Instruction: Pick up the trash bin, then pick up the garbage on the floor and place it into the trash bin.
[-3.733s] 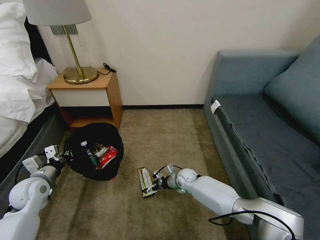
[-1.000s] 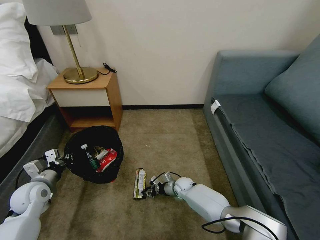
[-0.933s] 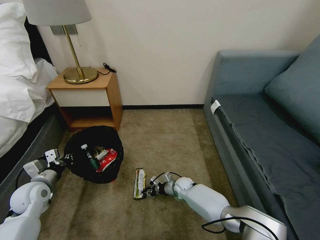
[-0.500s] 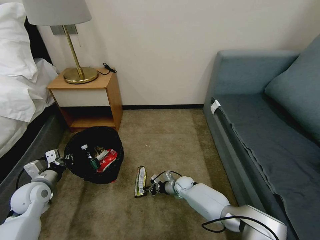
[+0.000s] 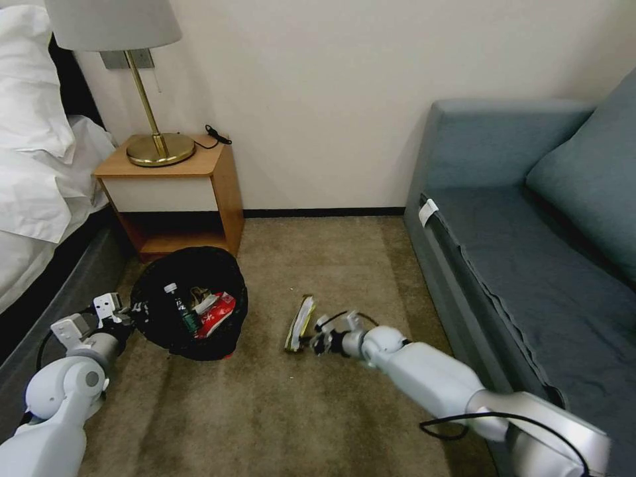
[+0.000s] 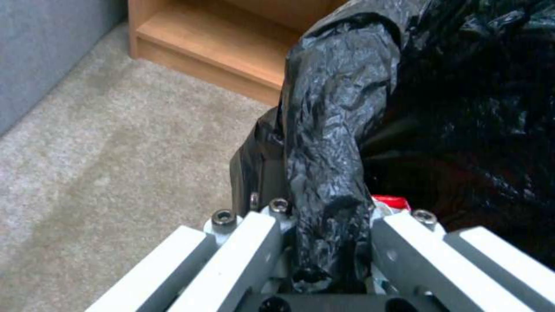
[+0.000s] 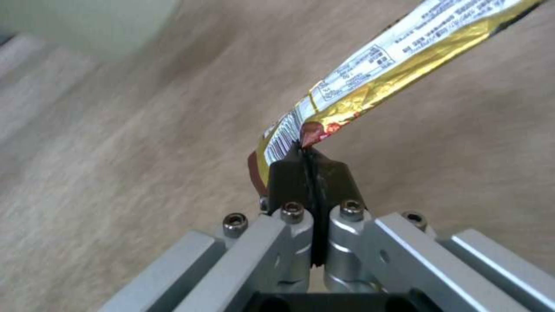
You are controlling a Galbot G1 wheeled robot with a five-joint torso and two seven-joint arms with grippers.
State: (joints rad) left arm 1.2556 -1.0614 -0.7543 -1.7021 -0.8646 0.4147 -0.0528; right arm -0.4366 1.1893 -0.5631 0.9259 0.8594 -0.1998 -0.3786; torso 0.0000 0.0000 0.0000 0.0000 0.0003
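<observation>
The trash bin (image 5: 159,321), round and wrapped in a glossy black bag, hangs tilted by the nightstand. My left gripper (image 5: 132,310) is shut on its wrinkled rim (image 6: 324,173). Inside lie a clear green-labelled bottle (image 5: 179,306), a brown scrap (image 5: 197,292) and a red-and-white packet (image 5: 216,314). To the bin's right, my right gripper (image 5: 311,342) is shut on one end of the dark gold-printed wrapper (image 5: 300,322), held just above the carpet. The right wrist view shows the black fingertips (image 7: 287,172) pinching the wrapper (image 7: 405,56).
A wooden nightstand (image 5: 173,192) with a brass lamp (image 5: 149,99) stands behind the bin, and a bed (image 5: 40,172) runs along the left. A blue-grey sofa (image 5: 530,252) takes up the right side. Open carpet (image 5: 318,265) lies between them.
My right gripper closed on the wrapper's end, then lifted it off the carpet and carried it up and to the right. The bin and left arm barely moved.
</observation>
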